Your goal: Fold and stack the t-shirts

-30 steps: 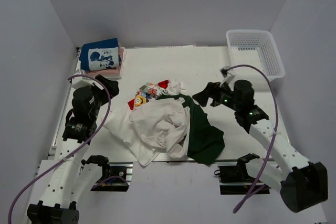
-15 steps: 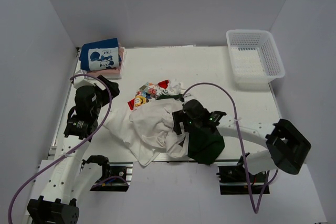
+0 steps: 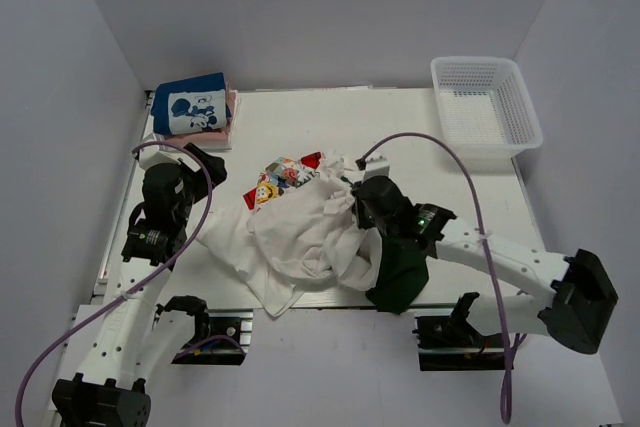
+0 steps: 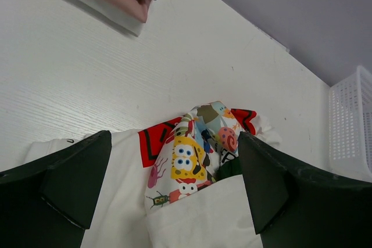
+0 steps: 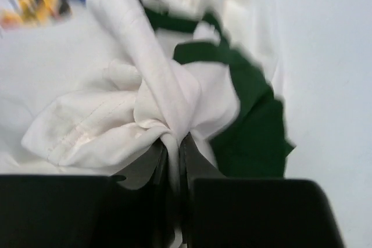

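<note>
White shirt (image 3: 300,237): crumpled heap on the desk (image 3: 400,137), left of the basket (image 3: 477,60), overlapping the green shirt (image 3: 400,272).
Right hand (image 5: 174,158): clamped on a bunched white fold.
Left hand (image 4: 174,190): fingers spread, empty.
Handling: probably light and limp, drags neighbours; take a hem or shoulder instead.

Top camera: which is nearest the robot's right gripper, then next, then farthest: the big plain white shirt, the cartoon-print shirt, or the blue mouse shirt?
1. Large plain white t-shirt: pinched in the right gripper, mid-table.
2. White t-shirt with colourful cartoon prints: just beyond, farther left.
3. Blue cartoon-mouse t-shirt: folded, far left corner.
</note>
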{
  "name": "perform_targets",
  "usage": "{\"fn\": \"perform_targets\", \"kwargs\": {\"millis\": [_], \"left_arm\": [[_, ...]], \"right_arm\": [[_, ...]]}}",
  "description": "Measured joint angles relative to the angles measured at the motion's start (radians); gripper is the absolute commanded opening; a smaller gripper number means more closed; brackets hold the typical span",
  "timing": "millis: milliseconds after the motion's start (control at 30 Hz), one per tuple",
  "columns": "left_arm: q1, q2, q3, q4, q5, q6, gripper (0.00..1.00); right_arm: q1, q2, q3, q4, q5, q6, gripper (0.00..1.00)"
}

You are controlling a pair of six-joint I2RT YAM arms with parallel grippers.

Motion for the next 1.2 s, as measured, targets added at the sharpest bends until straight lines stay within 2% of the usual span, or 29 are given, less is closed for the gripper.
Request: {"fn": "perform_targets", "kwargs": {"millis": [167,467,567,667,733,833,867,1067,1200], "left_arm": [[0.0,0.001,0.0,0.001,0.002,0.0,1.0],[0.0,0.013,0.0,0.001,0.001,0.0,1.0],[0.0,0.024,0.0,0.006,0.002,0.0,1.0],[0.0,0.043,0.0,0.01,0.016,0.0,1.0],[0.0,0.06,0.0,0.013,0.033,0.0,1.0],[0.0,0.077,0.0,0.012,0.053,0.002,1.0],[0.0,0.08,0.0,0.012,0.057,0.003,1.0],[0.0,0.077,0.0,0.012,0.056,0.016,1.0],[0.0,0.078,0.0,0.017,0.057,0.019,1.0]], "right_arm": [[-0.03,-0.059,0.146,0.09,0.163,-0.096,0.0],[-0.242,0.101,0.538,0.294,0.336,-0.401,0.0],[-0.317,0.123,0.6,0.439,0.386,-0.547,0.0],[-0.41,0.187,0.665,0.694,0.444,-0.728,0.0],[-0.494,0.31,0.816,0.806,0.462,-0.827,0.0],[-0.615,0.634,1.316,0.824,0.472,-0.893,0.0],[-0.648,0.703,1.371,0.874,0.445,-0.903,0.0],[-0.785,0.883,1.329,0.853,0.403,-0.903,0.0],[-0.846,0.911,1.217,0.857,0.411,-0.914,0.0]]}}
